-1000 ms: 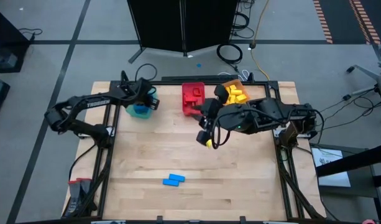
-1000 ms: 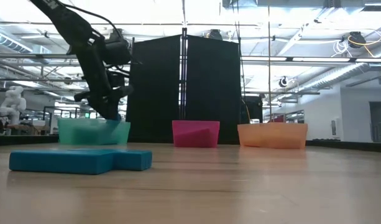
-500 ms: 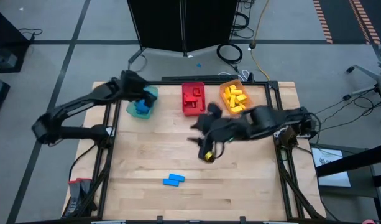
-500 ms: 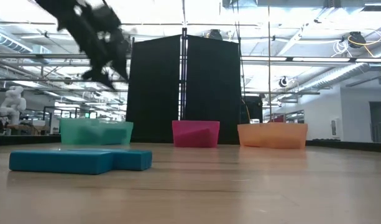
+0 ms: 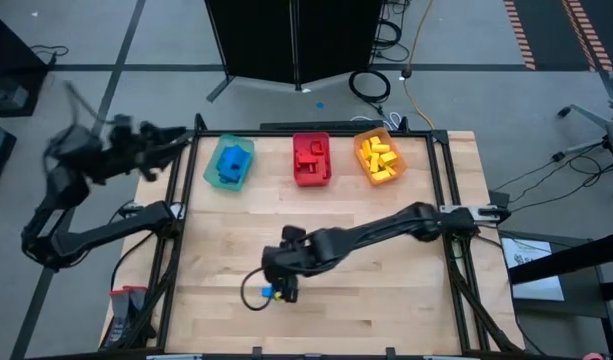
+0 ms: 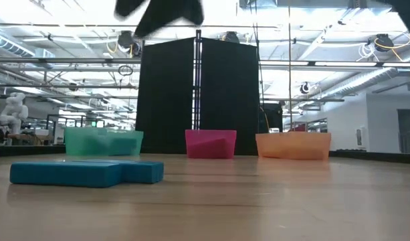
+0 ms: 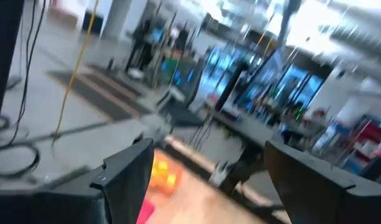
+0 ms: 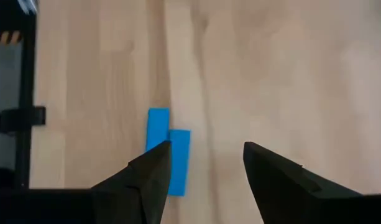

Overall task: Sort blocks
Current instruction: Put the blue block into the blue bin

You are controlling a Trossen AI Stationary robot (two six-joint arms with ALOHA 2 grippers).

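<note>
- Two small blue rectangular toy blocks (image 8: 168, 152) lie side by side and touching on the pale wooden table (image 5: 386, 300), near its front edge and well apart from the bins at the back.
- The right gripper (image 5: 283, 290) hangs directly over the pair, its two dark fingers (image 8: 146, 180) spread with nothing between them; the blocks show just ahead of the fingertips.
- The left gripper (image 7: 202, 180) is raised off the table's left edge, fingers wide apart and empty, pointing out at the room.
- At the back, the teal plastic bin (image 5: 229, 163) holds blue pieces, the red plastic bin (image 5: 311, 158) red ones and the orange plastic bin (image 5: 378, 156) yellow ones.
- The sort looks nearly finished: these two appear to be the last blocks on the table.
- The next move likely calls for lowering the right gripper and closing on one block without dragging its neighbour, then a long carry to the teal bin.
</note>
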